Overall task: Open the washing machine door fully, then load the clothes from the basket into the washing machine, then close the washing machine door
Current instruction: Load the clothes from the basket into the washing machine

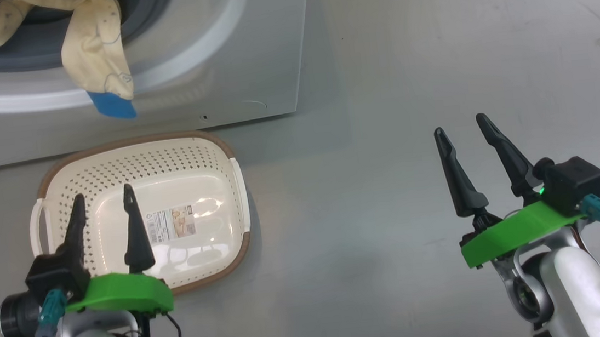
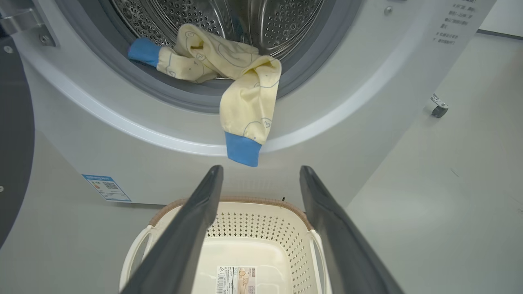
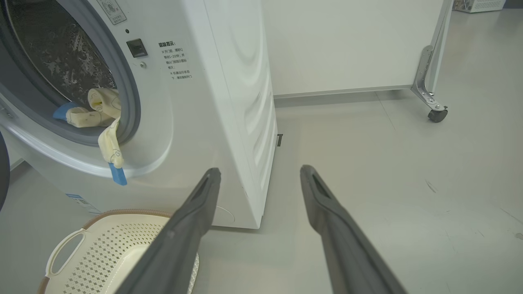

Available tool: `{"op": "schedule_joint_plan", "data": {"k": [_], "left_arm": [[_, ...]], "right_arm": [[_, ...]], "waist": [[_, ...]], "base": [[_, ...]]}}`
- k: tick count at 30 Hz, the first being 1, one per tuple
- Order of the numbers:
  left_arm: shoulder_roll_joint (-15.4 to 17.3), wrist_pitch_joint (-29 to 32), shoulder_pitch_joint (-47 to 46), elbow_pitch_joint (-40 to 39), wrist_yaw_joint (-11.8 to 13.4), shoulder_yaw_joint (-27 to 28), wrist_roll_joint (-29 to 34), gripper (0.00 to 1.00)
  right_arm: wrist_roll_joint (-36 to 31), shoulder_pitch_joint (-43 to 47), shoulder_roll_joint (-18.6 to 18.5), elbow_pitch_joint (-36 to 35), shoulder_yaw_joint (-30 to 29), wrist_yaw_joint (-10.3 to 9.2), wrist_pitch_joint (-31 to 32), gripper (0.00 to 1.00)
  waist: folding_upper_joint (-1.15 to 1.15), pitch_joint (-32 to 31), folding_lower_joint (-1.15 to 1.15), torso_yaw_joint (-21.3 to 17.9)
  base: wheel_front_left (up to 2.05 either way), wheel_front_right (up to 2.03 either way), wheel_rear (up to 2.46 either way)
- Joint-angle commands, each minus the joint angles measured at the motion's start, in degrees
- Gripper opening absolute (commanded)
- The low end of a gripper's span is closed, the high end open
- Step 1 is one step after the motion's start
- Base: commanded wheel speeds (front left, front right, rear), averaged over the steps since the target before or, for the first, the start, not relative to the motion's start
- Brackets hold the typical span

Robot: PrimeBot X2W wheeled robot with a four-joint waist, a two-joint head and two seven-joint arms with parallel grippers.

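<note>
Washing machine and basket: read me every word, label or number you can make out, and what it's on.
"温馨提示:" heads the printed notice on the washing machine front; the lines beneath are too small to read.
Blue label sticker low on the machine: a QR code, text too small.
Floor sticker in the basket: a barcode, print too blurred.

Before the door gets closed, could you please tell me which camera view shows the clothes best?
The left wrist view: the clothes appear head-on, one blue-cuffed end draped out over the gasket. The head view crops them at its top edge; the right wrist view shows them small and side-on.
</note>
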Motion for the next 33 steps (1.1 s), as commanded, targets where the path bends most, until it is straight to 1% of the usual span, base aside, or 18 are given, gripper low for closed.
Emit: {"op": "schedule_joint_plan", "data": {"k": [1,6,11,16,24,33], "left_arm": [[0.73,0.29,-1.49,-1.09,7.46,1.79,-0.51,1.0],[0.18,1.33,-3.91,0.92,6.38,1.23,-1.34,1.0],[0.15,3.01,-8.0,5.56,4.98,1.0,-2.16,1.0],[0.02,3.83,-14.01,12.5,3.52,1.54,-3.09,1.0],[-0.41,2.58,-23.96,24.47,1.15,2.2,-3.77,1.0],[1.43,4.64,-35.09,35.23,-0.98,1.62,-3.03,1.0]], "right_arm": [[-0.39,-0.43,-0.4,-2.0,1.22,0.21,0.11,1.0],[-0.2,-0.93,-0.4,-1.95,1.75,0.21,-0.06,1.0],[0.39,-1.77,-0.4,-1.73,2.6,0.21,-0.37,1.0],[0.92,-2.58,-0.4,-1.38,2.76,0.21,-0.85,1.0],[2.53,-3.82,-0.4,0.04,4.3,0.21,-1.89,1.0],[4.73,-5.79,-0.4,1.38,6.23,0.21,-3.01,1.0]], "waist": [[0.0,0.28,0.0,-0.07],[0.0,1.44,0.0,-0.42],[0.0,2.86,0.0,-1.45],[0.0,4.63,0.0,-2.54],[0.0,6.54,0.0,-5.1],[0.0,9.4,0.0,-8.18]], "base": [[0.0,0.0,0.0],[0.0,0.0,0.0],[0.0,0.0,0.0],[0.0,0.0,0.0],[0.0,0.0,0.0],[0.0,0.0,0.0]]}}
